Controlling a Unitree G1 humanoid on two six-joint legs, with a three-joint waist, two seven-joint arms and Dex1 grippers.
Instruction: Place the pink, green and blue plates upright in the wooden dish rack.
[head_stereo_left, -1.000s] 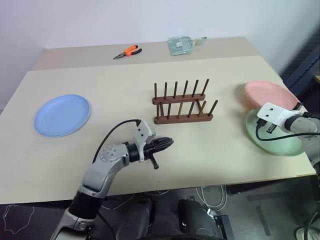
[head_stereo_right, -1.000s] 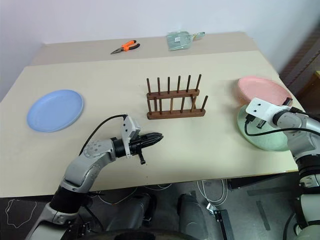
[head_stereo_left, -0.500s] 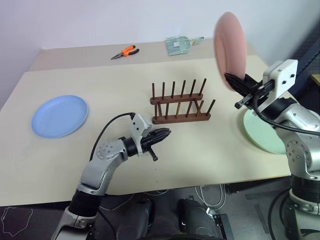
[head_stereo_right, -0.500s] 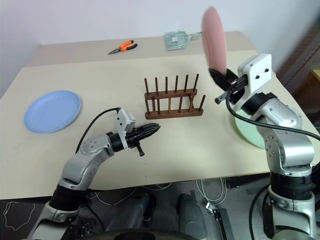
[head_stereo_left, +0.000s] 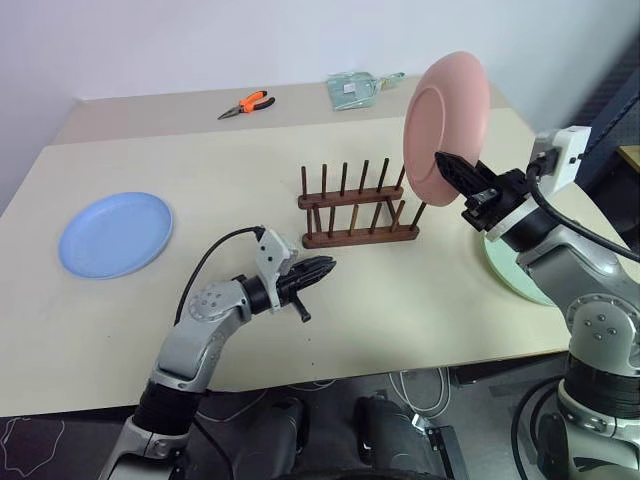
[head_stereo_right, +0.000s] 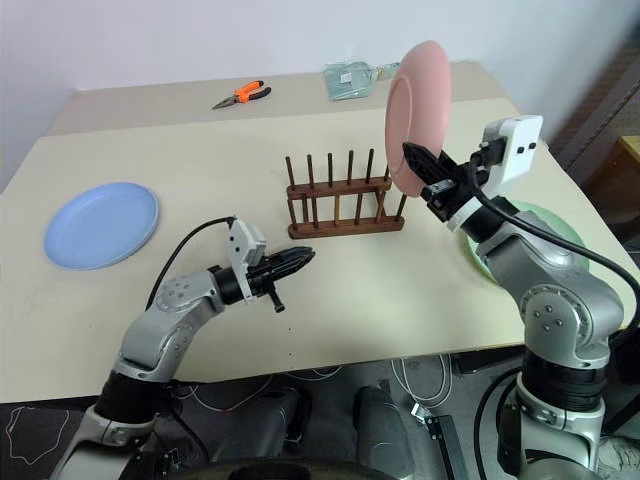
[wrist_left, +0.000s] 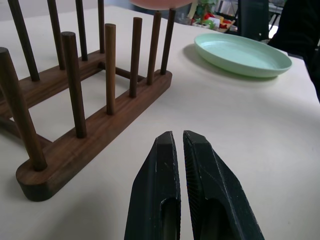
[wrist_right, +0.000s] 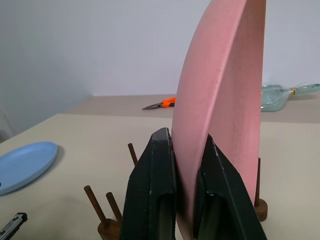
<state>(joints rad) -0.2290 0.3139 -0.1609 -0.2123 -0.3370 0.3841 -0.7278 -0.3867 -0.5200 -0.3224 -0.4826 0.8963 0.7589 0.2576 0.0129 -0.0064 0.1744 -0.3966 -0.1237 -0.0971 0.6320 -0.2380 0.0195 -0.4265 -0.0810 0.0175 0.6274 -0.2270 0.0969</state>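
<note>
Above the small dark wooden peg rack (head_stereo_left: 358, 205), right hand (head_stereo_right: 428, 172) pinches the round salmon-pink plate (head_stereo_left: 443, 128) by its rim, upright for slotting between pegs; left hand (head_stereo_left: 318, 272) pressed together, idle over worktop (head_stereo_left: 220, 160).

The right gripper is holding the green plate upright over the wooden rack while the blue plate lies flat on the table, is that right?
Not quite. The right gripper holds the pink plate upright, as the right eye view shows. The green plate lies flat on the table. The rack and blue plate are as you said.
</note>
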